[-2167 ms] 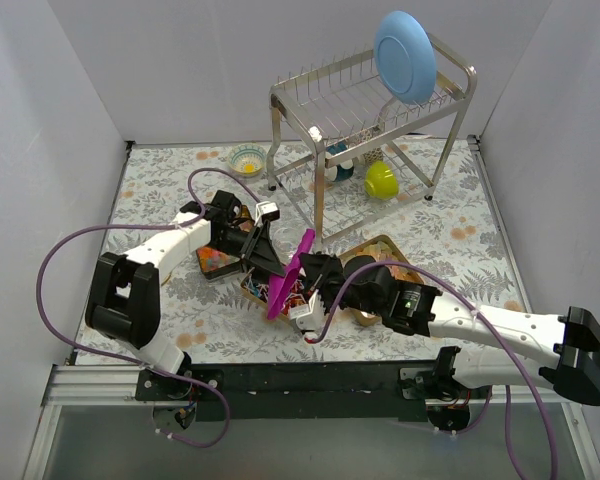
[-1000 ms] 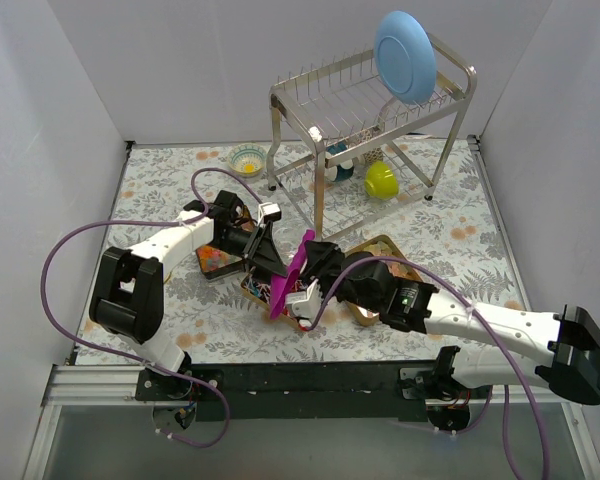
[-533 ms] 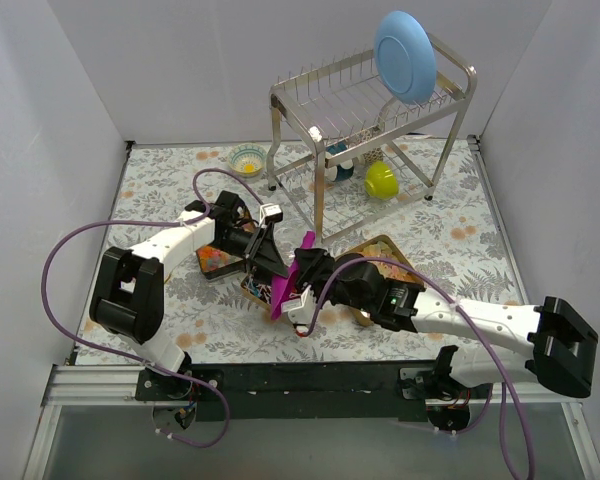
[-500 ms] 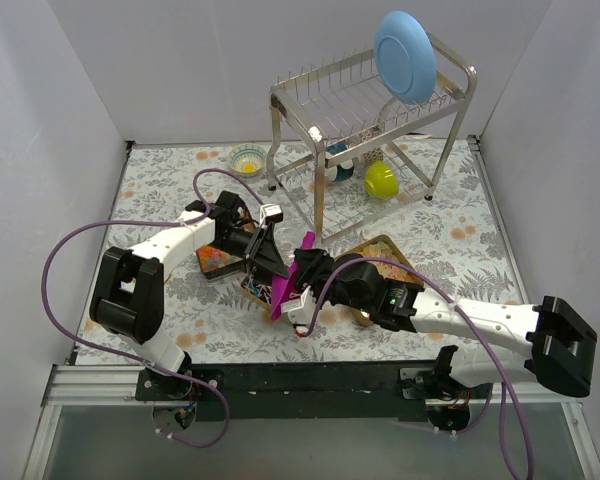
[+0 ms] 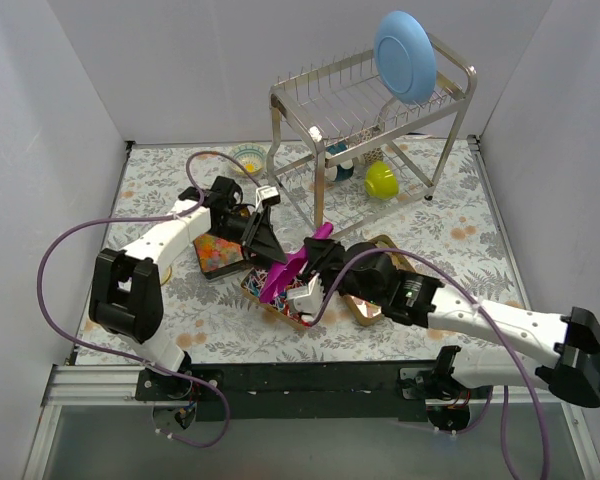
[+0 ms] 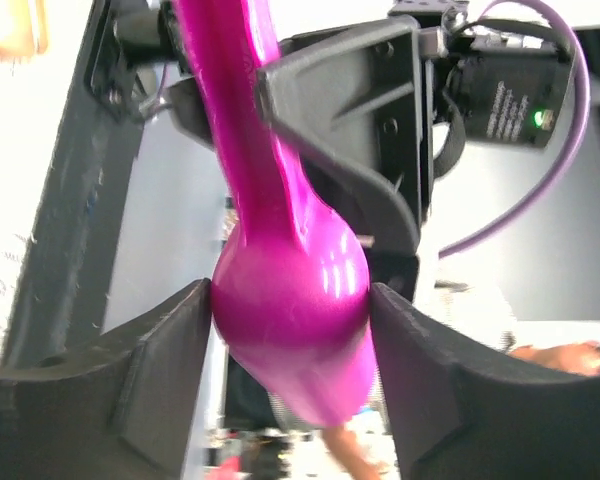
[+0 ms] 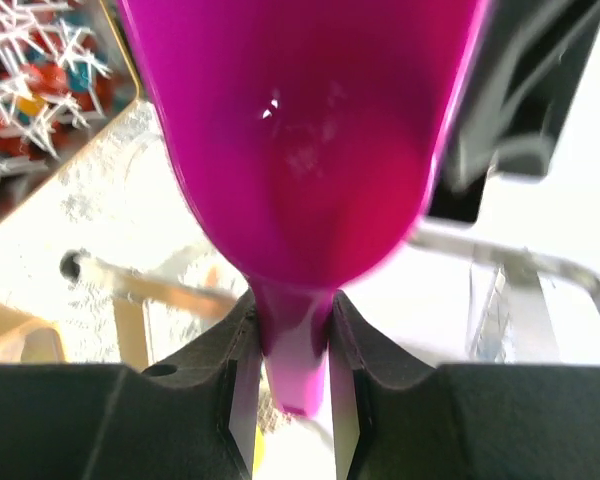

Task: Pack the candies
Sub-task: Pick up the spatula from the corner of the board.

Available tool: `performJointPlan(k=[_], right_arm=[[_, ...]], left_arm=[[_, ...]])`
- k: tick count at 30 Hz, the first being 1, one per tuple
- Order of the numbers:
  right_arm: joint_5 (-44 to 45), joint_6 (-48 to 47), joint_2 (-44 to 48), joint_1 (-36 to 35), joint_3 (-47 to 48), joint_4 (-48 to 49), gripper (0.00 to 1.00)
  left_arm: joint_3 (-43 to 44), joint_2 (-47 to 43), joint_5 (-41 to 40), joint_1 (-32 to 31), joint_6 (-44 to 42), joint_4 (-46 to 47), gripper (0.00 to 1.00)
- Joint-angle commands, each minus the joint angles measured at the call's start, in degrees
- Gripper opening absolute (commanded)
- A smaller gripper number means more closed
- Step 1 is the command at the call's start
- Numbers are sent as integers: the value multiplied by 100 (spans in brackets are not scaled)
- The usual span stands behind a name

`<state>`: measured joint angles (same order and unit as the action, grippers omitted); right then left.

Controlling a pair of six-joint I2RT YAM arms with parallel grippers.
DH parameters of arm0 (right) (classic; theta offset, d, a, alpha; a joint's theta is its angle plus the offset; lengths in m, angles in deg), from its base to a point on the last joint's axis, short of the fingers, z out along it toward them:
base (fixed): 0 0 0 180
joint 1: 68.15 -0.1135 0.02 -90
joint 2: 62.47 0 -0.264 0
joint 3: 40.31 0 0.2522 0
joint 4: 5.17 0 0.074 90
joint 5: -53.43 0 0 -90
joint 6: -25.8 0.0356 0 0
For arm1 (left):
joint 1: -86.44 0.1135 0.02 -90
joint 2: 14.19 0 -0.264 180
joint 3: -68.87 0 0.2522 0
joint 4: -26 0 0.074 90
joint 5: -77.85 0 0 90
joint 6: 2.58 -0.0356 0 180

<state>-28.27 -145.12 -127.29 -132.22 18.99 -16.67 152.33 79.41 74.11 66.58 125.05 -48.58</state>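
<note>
White walls [image 5: 70, 80] close in a table under a floral cloth [image 5: 160, 190]. A steel dish rack [image 5: 320, 110] fills the table's 1 o'clock quarter, with a blue plate [image 5: 405, 55] standing on edge in its top tier and a yellow-green cup [image 5: 381, 180] beneath it.

The left arm [image 5: 165, 235] reaches from 7 o'clock toward the centre. The right arm [image 5: 480, 320] stretches low from 5 o'clock, lying across a gold tray [image 5: 365, 310] and hiding part of it. They meet mid-table on a magenta scoop [image 5: 290, 268].

The right gripper [image 7: 290, 360] is clamped on the scoop's narrow handle. The left gripper [image 6: 290, 330] has its fingers [image 6: 170, 340] pressed against both sides of the scoop's rounded end.

Just below the scoop, toward 6 o'clock, a second gold tray [image 5: 252, 292] holds the red-blue-white wrapped candies [image 5: 280, 300], which the scoop partly covers from above. At 9 o'clock of it a third tray [image 5: 202, 268] holds orange gummies [image 5: 212, 252].

A small patterned bowl [image 5: 245, 158] sits at 11 o'clock beside the rack's leg.
</note>
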Motion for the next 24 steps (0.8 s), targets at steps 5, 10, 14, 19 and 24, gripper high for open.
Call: performJointPlan(k=[5, 10, 14, 19, 24], right_arm=[[155, 901, 1207, 44, 683, -3218, 1], [-450, 1939, 1243, 53, 1088, -4487, 1], [-785, 2431, 1121, 106, 1177, -5016, 1], [-786, 2889, 848, 158, 1142, -4877, 1], [-786, 3073, 480, 272, 1334, -4717, 1]], left_arm=[[863, -368, -1908, 254, 568, 1534, 72], [-110, -1948, -4309, 272, 967, 3930, 73], [-911, -3145, -4496, 193, 1000, 4982, 76], [-1027, -3331, -3391, 166, 1650, 4536, 73], [-1335, -3559, -3343, -27, 1424, 4254, 72]])
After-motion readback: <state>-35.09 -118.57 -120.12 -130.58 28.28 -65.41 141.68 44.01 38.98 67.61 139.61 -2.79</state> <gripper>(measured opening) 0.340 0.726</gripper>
